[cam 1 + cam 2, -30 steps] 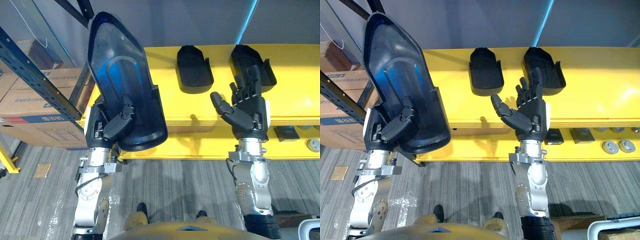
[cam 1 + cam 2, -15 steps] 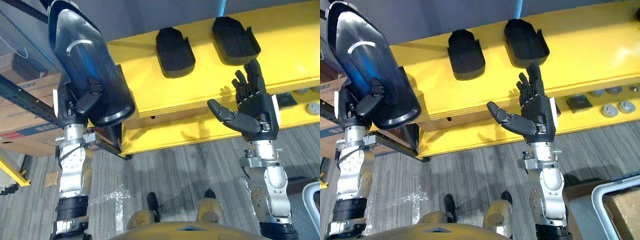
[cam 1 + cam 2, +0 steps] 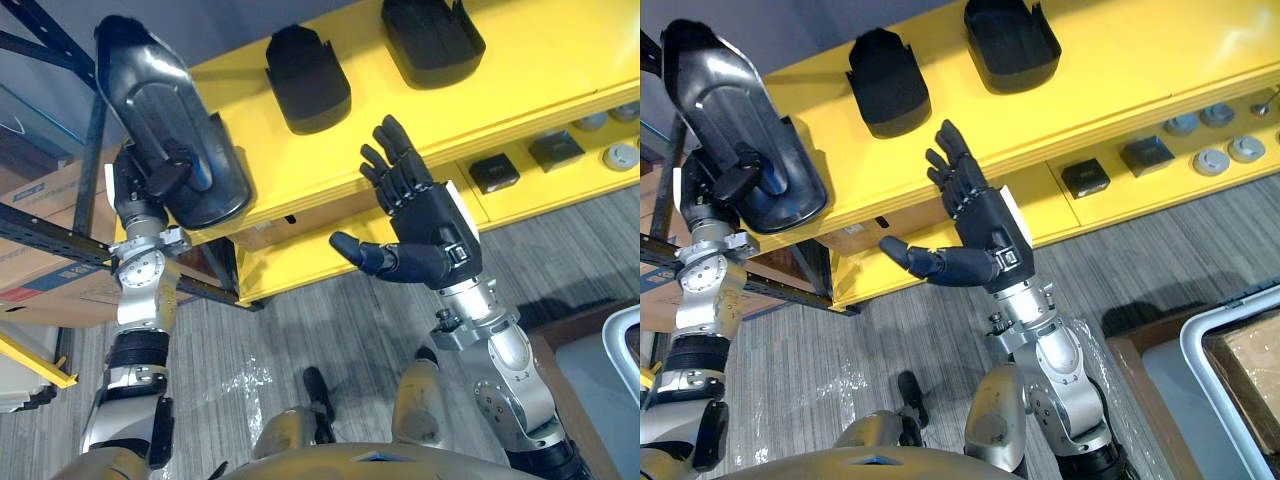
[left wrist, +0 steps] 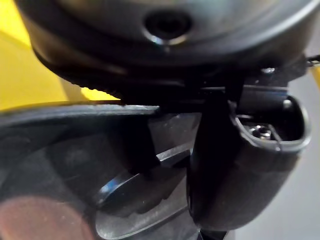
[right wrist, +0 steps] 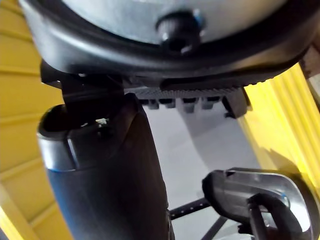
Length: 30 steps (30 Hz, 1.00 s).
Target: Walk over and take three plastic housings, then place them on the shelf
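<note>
A long glossy black plastic housing stands upright at the left, and my left hand is shut on its lower part, thumb curled over the inner face. Two other black housings lie on the yellow shelf top: one towards the left, one to its right at the back. My right hand hovers open in front of the shelf edge, palm facing left, fingers spread, holding nothing. The held housing also appears past the right thumb.
The lower yellow shelf carries small dark blocks and round grey parts. A dark blue rack frame with cardboard boxes stands at the left. A white-rimmed bin sits at the lower right on the grey floor.
The whole scene has shifted, so the camera has moved. My right hand has swung leftward and lower, away from the shelf top. The left hand still holds the long housing.
</note>
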### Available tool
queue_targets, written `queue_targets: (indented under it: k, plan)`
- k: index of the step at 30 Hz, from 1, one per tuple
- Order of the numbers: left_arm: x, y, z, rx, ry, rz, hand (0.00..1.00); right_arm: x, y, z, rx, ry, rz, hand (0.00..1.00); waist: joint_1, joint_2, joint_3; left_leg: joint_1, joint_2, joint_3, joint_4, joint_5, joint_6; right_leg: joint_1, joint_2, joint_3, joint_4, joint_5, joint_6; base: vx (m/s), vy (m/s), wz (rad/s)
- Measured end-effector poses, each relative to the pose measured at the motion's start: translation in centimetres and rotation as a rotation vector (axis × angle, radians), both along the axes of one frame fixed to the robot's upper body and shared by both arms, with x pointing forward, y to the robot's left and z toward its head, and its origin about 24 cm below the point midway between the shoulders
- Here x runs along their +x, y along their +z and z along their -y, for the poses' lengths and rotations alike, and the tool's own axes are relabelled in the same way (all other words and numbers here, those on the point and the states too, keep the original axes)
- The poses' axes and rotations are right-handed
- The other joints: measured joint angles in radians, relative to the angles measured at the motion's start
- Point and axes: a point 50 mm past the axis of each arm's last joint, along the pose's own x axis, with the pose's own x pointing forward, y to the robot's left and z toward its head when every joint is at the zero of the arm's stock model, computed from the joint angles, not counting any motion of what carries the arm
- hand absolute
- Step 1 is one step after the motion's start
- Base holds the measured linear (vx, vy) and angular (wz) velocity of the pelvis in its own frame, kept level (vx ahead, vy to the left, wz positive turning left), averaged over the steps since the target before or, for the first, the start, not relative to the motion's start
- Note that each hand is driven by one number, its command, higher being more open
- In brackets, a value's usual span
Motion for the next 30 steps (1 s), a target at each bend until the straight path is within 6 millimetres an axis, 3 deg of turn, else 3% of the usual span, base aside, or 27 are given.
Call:
queue_targets:
  k: [8, 9, 14, 18, 21, 30]
  plan:
    - [1.4, 2.6, -0.9, -0.035, 0.022, 0.015, 0.00, -0.2, 2.2, -1.4, -0.021, 0.084, 0.105, 1.00, 0.008, 0.010, 0.056, -0.049, 0.006, 0.066, 0.067, 0.001, 0.002, -0.041, -0.018, 0.010, 0.052, -0.021, 0.000, 0.01, -0.026, 0.09]
    - [1.5, 2.8, -0.8, -0.037, 0.012, 0.004, 1.00, -0.3, 2.3, -1.4, -0.018, 0.088, 0.112, 1.00, 0.009, 0.010, 0.056, -0.049, 0.005, 0.070, 0.070, 0.001, 0.003, -0.041, -0.020, 0.010, 0.052, -0.021, 0.000, 0.00, 0.000, 0.00]
    - [2.0, 3.0, -0.9, -0.036, -0.013, -0.039, 1.00, -0.5, 2.4, -1.8, -0.012, 0.102, 0.112, 1.00, 0.009, 0.010, 0.056, -0.057, 0.005, 0.074, 0.076, 0.000, 0.004, -0.044, -0.022, 0.007, 0.050, -0.024, 0.002, 0.00, -0.008, 0.02]
    - [2.5, 1.9, -0.3, 0.013, -0.046, -0.128, 1.00, -0.5, 2.3, -2.0, -0.007, 0.103, 0.104, 1.00, 0.008, 0.010, 0.056, -0.077, 0.006, 0.074, 0.077, 0.000, 0.004, -0.060, -0.023, 0.005, 0.055, -0.024, 0.002, 0.00, -0.025, 0.07]
    - [3.0, 3.0, -0.1, 0.045, -0.043, -0.118, 1.00, -0.5, 2.3, -2.0, -0.006, 0.102, 0.100, 1.00, 0.011, -0.002, 0.070, -0.082, 0.009, 0.073, 0.084, 0.000, 0.004, -0.064, -0.024, 0.005, 0.064, -0.024, 0.002, 0.00, -0.033, 0.04]
    - [3.3, 3.7, 0.2, 0.070, 0.015, -0.113, 1.00, -0.6, 1.9, -2.0, -0.025, 0.086, 0.085, 1.00, 0.007, -0.009, 0.074, -0.095, 0.023, 0.077, 0.095, -0.003, 0.005, -0.064, -0.021, -0.003, 0.063, -0.023, 0.001, 0.01, -0.027, 0.02]
